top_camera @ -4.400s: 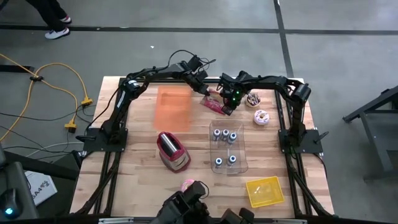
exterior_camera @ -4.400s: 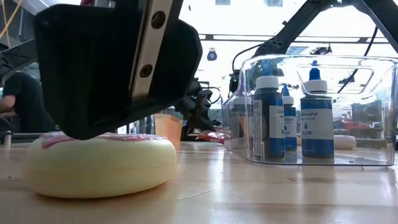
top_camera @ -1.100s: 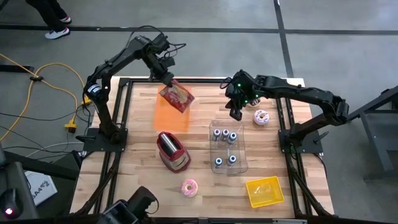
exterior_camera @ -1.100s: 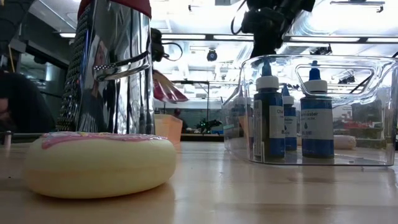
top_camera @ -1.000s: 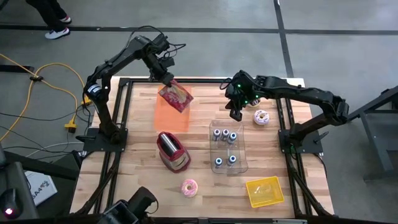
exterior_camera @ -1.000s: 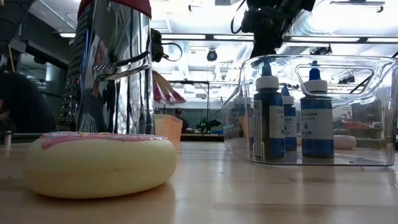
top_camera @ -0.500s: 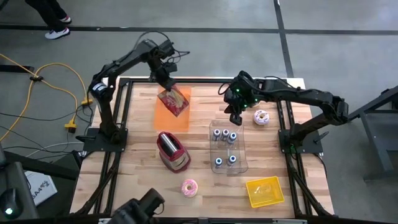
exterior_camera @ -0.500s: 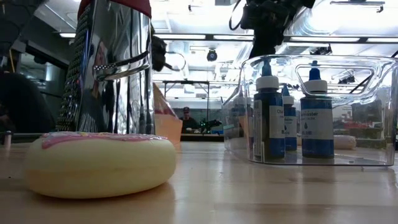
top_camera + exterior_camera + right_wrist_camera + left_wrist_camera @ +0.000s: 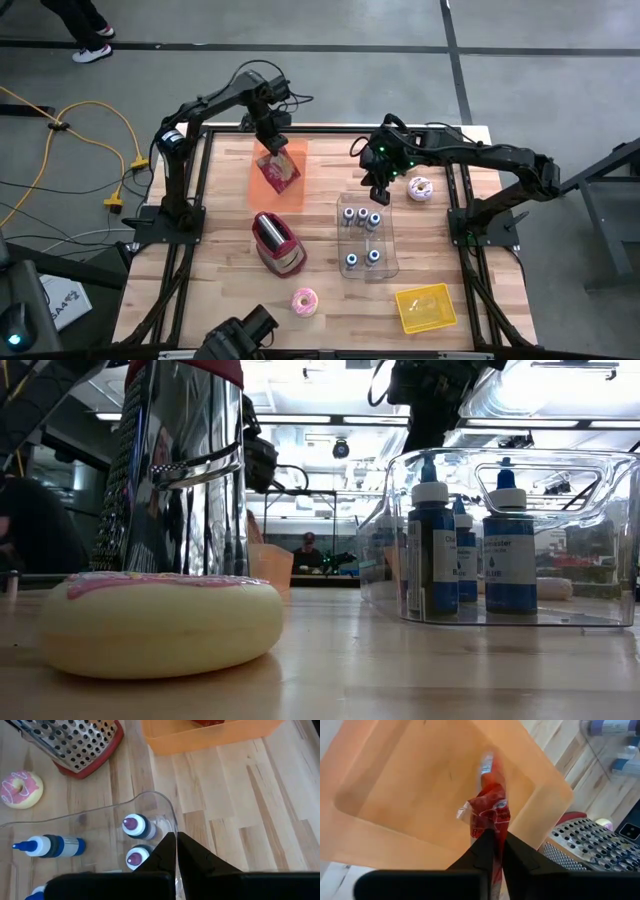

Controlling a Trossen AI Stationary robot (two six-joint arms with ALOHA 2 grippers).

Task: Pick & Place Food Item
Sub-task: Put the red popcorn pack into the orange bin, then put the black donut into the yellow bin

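Observation:
A red snack packet [image 9: 279,170] hangs inside the orange bin [image 9: 260,188] at the table's far left-centre. My left gripper [image 9: 273,148] stands above the bin, shut on the packet. In the left wrist view the packet [image 9: 490,812] reaches down past the fingers into the bin [image 9: 410,785]. My right gripper [image 9: 376,193] is shut on nothing. It hovers over the far end of the clear container [image 9: 366,262] and, in the right wrist view, over that container's rim [image 9: 165,802]. My left gripper pinches the packet's crumpled upper end [image 9: 491,831] between its two fingers. The fingers come from above, slanting steeply down. The packet hangs below them, edge-on, within the orange bin's walls. I cannot tell whether its lower end touches the bin's floor.
A steel grater with a red base [image 9: 278,243] stands near the table's middle. The clear container holds several blue bottles [image 9: 362,218]. One pink donut [image 9: 304,300] lies near the front edge and another [image 9: 420,188] at the far right. A yellow tray [image 9: 425,307] sits front right.
My left gripper has come down and a little toward the near edge, tipping more steeply downward. The red packet has gone with it. It hung spread out above the orange bin and now hangs edge-on inside it.

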